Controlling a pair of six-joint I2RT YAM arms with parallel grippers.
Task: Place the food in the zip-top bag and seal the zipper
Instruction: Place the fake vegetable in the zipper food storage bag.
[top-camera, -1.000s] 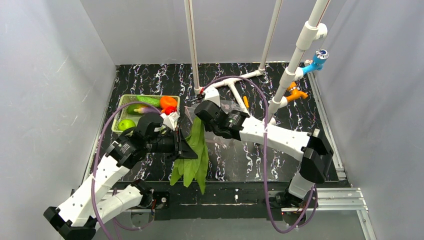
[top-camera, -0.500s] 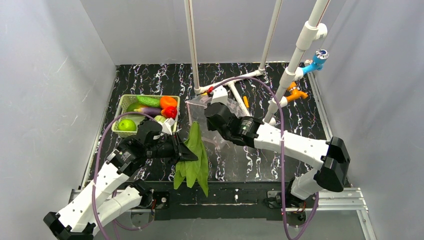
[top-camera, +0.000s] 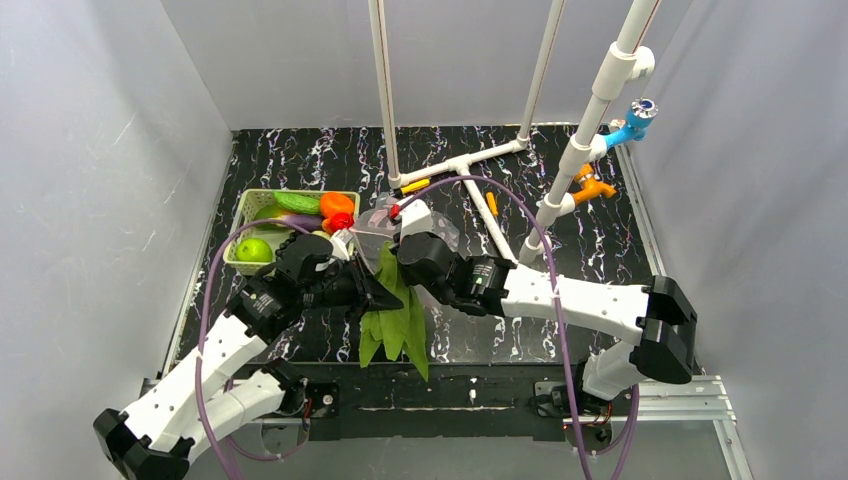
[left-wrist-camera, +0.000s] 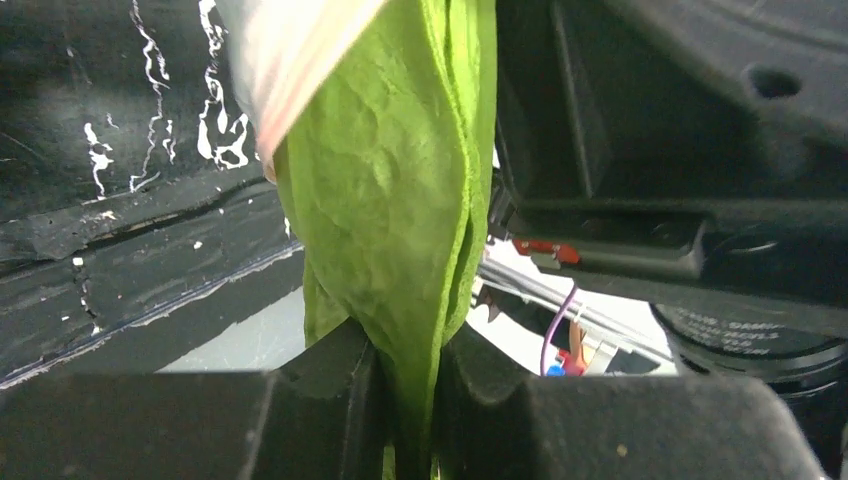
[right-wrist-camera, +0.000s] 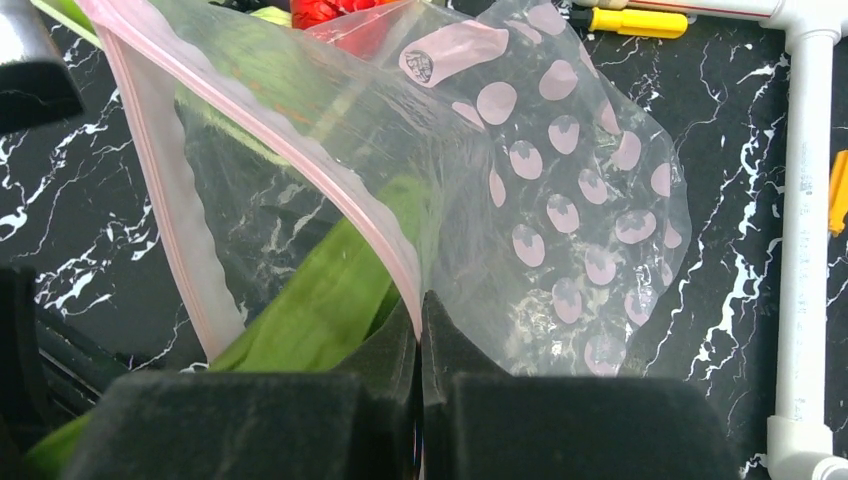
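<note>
My left gripper (top-camera: 375, 295) (left-wrist-camera: 405, 350) is shut on a long green leafy piece of food (top-camera: 395, 322) (left-wrist-camera: 400, 200), which hangs over the table's near edge. My right gripper (top-camera: 402, 252) (right-wrist-camera: 420, 310) is shut on the pinkish zipper (right-wrist-camera: 330, 180) of the clear, pink-spotted zip-top bag (top-camera: 372, 228) (right-wrist-camera: 560, 180). It holds the bag's mouth open against the leaf's upper end. In the right wrist view the leaf (right-wrist-camera: 320, 290) lies inside the mouth. A green apple (top-camera: 253, 249), cucumber (top-camera: 297, 200), orange (top-camera: 336, 203) and red tomato (top-camera: 340, 221) lie in the basket.
The pale green lattice basket (top-camera: 240, 215) stands at the left, just behind my left arm. A white pipe frame (top-camera: 480, 160) (right-wrist-camera: 805, 200) rises behind the bag, with a yellow tool (top-camera: 415, 185) (right-wrist-camera: 630, 20) beside it. Orange (top-camera: 592, 186) and blue (top-camera: 632, 122) fittings sit at the far right.
My right gripper has carried the bag left and nearer, up to the leaf. My left gripper has shifted slightly right with the leaf. The leaf's upper end now sits in the bag's mouth.
</note>
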